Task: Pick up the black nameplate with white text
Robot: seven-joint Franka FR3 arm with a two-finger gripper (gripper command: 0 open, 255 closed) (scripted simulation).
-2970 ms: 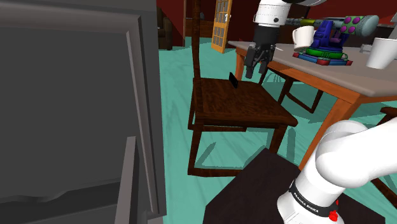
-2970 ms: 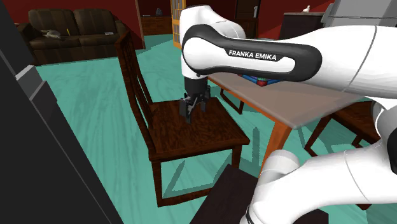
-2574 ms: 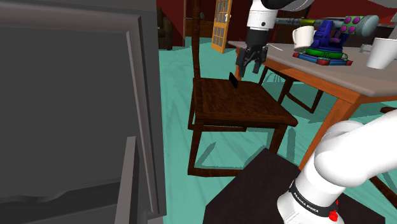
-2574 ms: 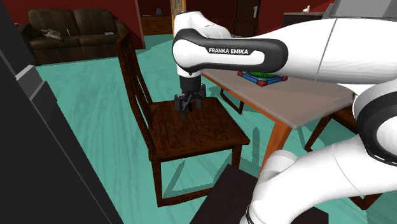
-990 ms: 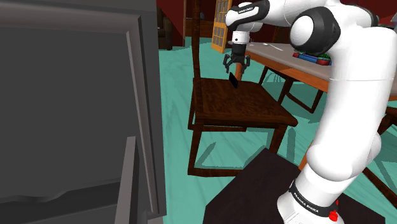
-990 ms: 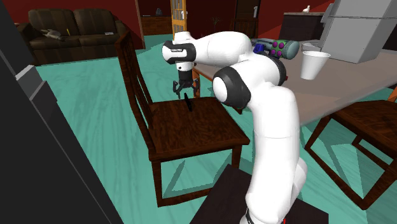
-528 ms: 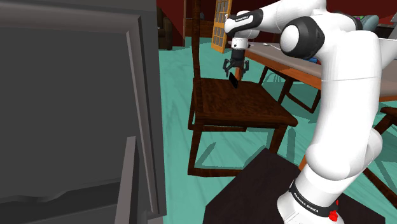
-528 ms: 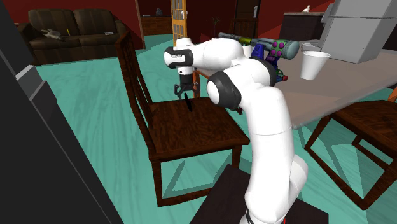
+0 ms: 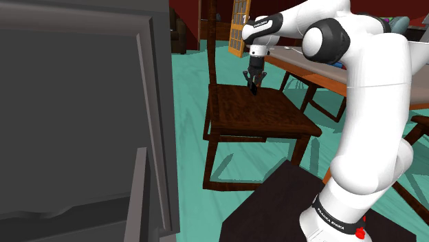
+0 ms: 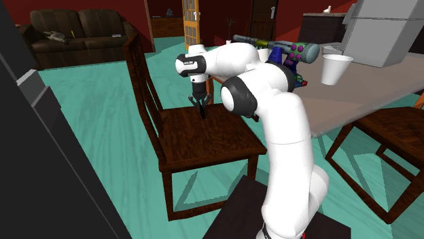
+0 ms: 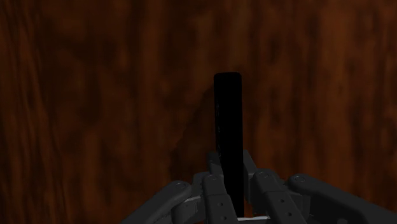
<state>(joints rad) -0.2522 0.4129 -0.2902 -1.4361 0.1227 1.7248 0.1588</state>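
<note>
The nameplate [image 11: 228, 127] is a thin black plate seen edge-on, standing upright on the dark wooden chair seat [image 9: 258, 113]; no text shows on it. My gripper [image 11: 229, 184] comes straight down over it, and both black fingers press against the plate's sides. In the shoulder view the gripper [image 9: 253, 82] is at the far edge of the seat with the nameplate [image 9: 254, 90] sticking out below its tips. The second exterior view shows the gripper [image 10: 202, 105] shut on the nameplate [image 10: 202, 113], close to the seat's far edge.
A wooden table [image 10: 367, 98] stands beside the chair, carrying a white cup [image 10: 333, 68] and a colourful toy [image 10: 289, 51]. A tall grey cabinet [image 9: 82, 117] takes up the shoulder view's left. A brown sofa [image 10: 75, 30] stands far off on the teal floor [image 10: 102, 115].
The gripper has come down over the nameplate and its fingers, spread wide a moment ago, have shut on the plate. The plate still stands on the seat.
</note>
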